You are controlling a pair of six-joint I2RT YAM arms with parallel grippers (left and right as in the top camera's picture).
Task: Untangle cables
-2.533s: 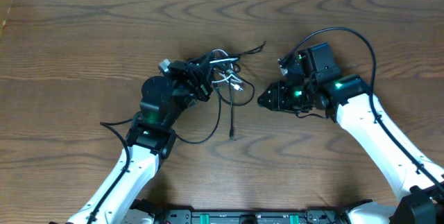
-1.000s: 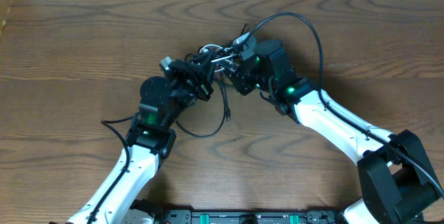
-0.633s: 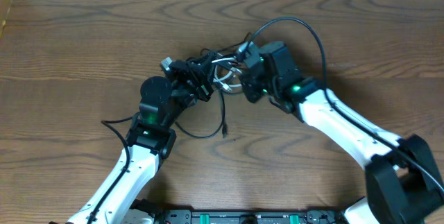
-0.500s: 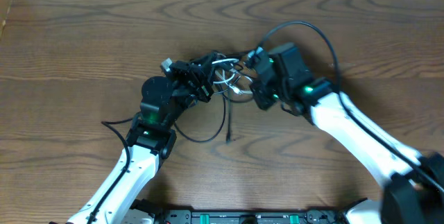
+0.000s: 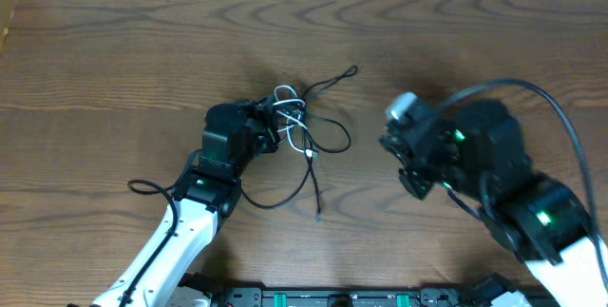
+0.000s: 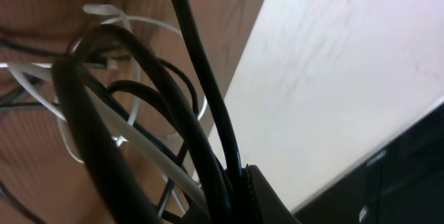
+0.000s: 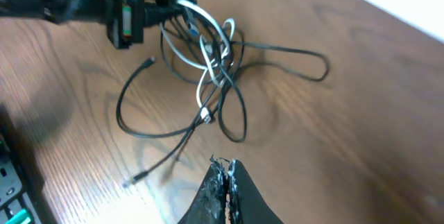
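**Spotter:** Your left gripper (image 5: 264, 134) is at the tangle, its fingers pinching the cables (image 5: 306, 134). In the left wrist view the cords bunch right at its tip.

**Caller:** And the tangle hangs above the wooden table (image 5: 114, 60), a little left of centre, touching that gripper.

**Spotter:** Now your right gripper (image 7: 225, 165): fingers pressed flat together, nothing between them. It hangs above the wood, well apart from the knot.

**Caller:** What's in your way? The white cord (image 7: 208, 78) threads through the middle of the knot, and black loops cross it on both sides.

**Spotter:** One black strand (image 5: 332, 79) trails out toward the far edge. A black tail (image 5: 315, 188) runs toward the near edge, its plug over bare wood.

**Caller:** A wider black loop (image 5: 275, 198) sweeps out beside your left arm, close against it.

**Spotter:** Mind the thick arm cable (image 5: 532, 93) arching over your right arm. It sits high in the overhead view, off to the right of the cords.

**Caller:** A dark rail (image 5: 313, 297) runs along the near edge of the table.
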